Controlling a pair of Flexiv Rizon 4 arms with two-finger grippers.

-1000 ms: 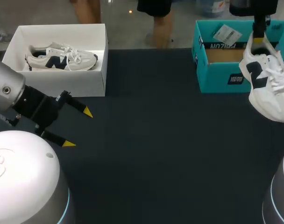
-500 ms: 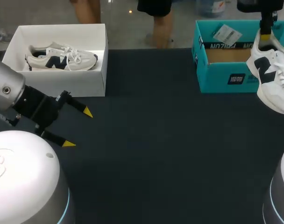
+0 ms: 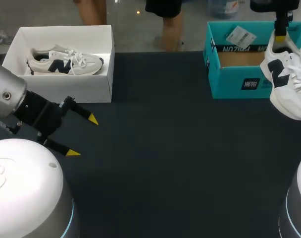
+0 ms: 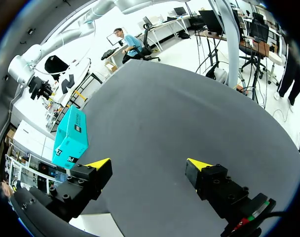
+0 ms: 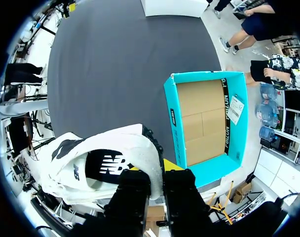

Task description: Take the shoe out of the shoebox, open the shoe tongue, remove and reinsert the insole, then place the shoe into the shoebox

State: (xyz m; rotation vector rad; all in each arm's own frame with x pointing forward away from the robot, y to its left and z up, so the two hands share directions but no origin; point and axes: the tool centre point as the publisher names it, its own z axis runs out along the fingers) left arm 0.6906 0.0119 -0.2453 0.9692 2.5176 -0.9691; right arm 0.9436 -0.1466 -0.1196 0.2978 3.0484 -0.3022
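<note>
At the far left of the desk (image 3: 155, 148) stands a white shoebox (image 3: 61, 87) with a white-and-navy sneaker (image 3: 64, 60) lying on its side inside it; neither gripper is near it. Just in front of that box hangs the left gripper (image 3: 82, 136), well above bare desk, with its fingers spread wide and nothing between them, which the left wrist view confirms (image 4: 150, 164). The middle of the desk lies between the two boxes. At the far right sits the teal shoebox (image 3: 234, 82), open at the top, with only a paper tag (image 3: 240, 35) showing on its inner back wall. The held sneaker (image 3: 286, 82), the task's shoe, is out of that box and hangs toe down in the air at the box's right front corner. The right gripper (image 3: 280, 38) is closed on the shoe's heel collar, one finger inside the opening and one outside, as the right wrist view shows (image 5: 157, 170), with the shoe (image 5: 105, 163) dangling beside the teal shoebox (image 5: 170, 116). The take-out step looks nearly finished. The next move probably calls for lowering the shoe sole-down onto open desk towards the middle, within the left gripper's reach, so that one gripper can steady it while the other pulls the tongue open.
</note>
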